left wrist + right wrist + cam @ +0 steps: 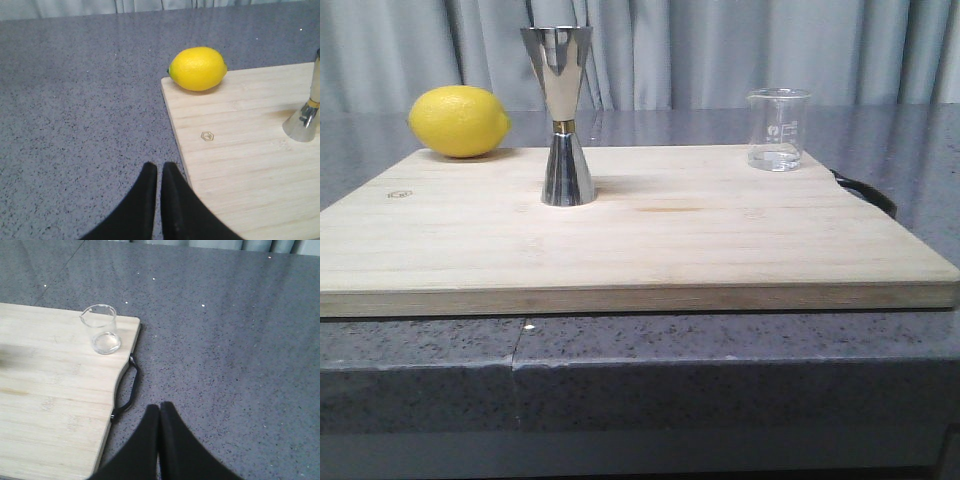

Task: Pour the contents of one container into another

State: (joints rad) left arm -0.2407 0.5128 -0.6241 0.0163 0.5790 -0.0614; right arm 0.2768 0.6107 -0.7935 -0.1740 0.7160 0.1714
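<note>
A small clear glass beaker (778, 130) with a pour lip stands at the far right corner of the wooden board (620, 240); it also shows in the right wrist view as the beaker (102, 329). The tall steel jigger (561, 115) with a brass band at its waist stands upright left of the board's middle; only part of the jigger shows in the left wrist view. My left gripper (159, 167) is shut and empty over the grey counter left of the board. My right gripper (159, 407) is shut and empty over the counter right of the board. Neither gripper shows in the front view.
A yellow lemon (459, 121) lies at the board's far left corner, seen too as the lemon (198, 68). A black handle (128, 390) juts from the board's right edge. The grey speckled counter (230, 340) surrounds the board; curtains hang behind.
</note>
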